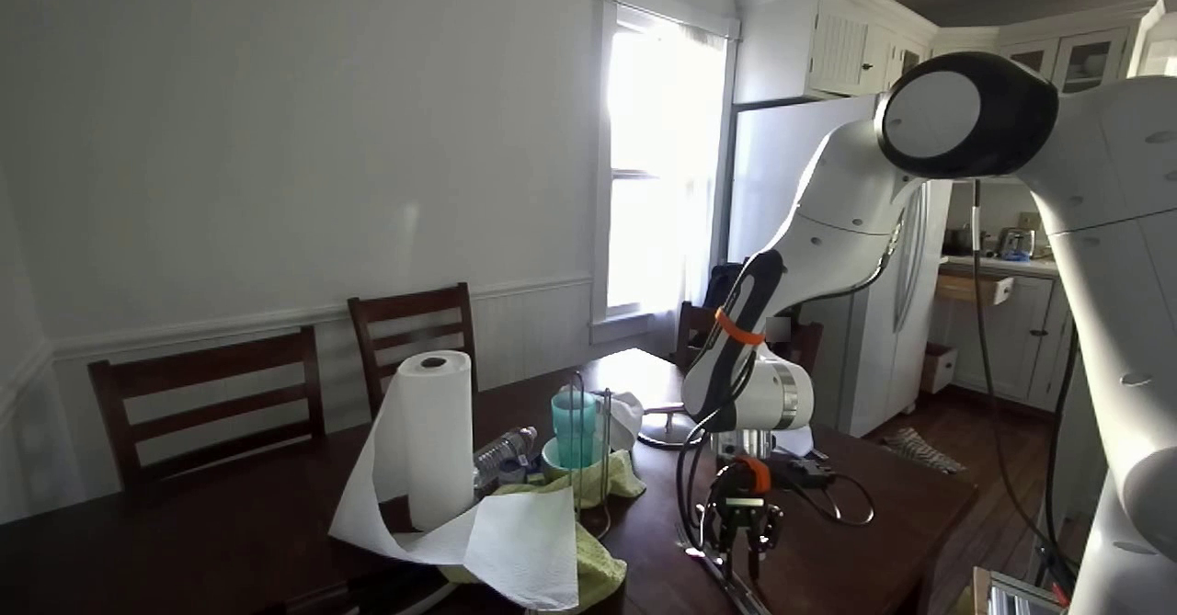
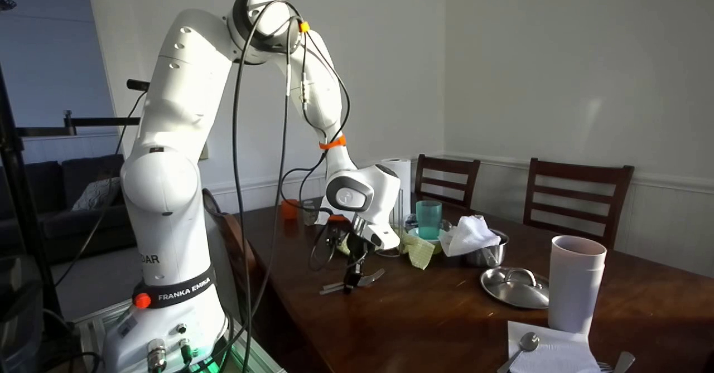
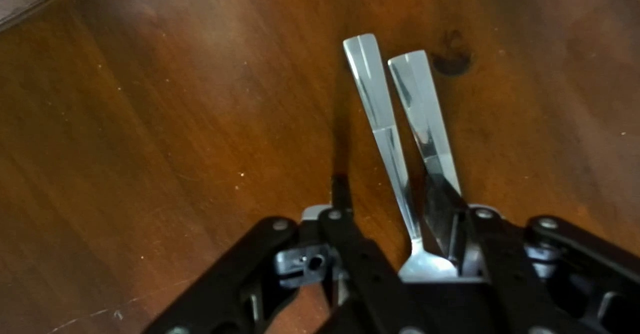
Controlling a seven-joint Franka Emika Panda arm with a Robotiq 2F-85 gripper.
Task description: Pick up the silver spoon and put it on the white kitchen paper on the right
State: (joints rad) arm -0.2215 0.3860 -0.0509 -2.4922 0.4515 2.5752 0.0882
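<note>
A silver spoon (image 3: 392,157) lies on the dark wood table in the wrist view. A second silver utensil (image 3: 422,109) lies close to its right, partly hidden behind my right finger. My gripper (image 3: 392,189) is open just above the table, with the spoon's neck between its fingers and apart from the left one. The spoon's bowl is partly hidden by the gripper body. In both exterior views my gripper (image 1: 740,555) (image 2: 350,286) points down over this cutlery (image 1: 736,589) (image 2: 370,278). White paper (image 2: 549,362) lies at the front right, with another spoon (image 2: 527,342) on it.
A white cup (image 2: 577,284) stands on the paper's back edge. A pot lid (image 2: 510,286), a steel pot (image 2: 491,255) and a teal cup (image 2: 428,219) stand behind. A paper towel roll (image 1: 437,440) with unrolled sheets and a wire holder (image 1: 606,468) are nearby.
</note>
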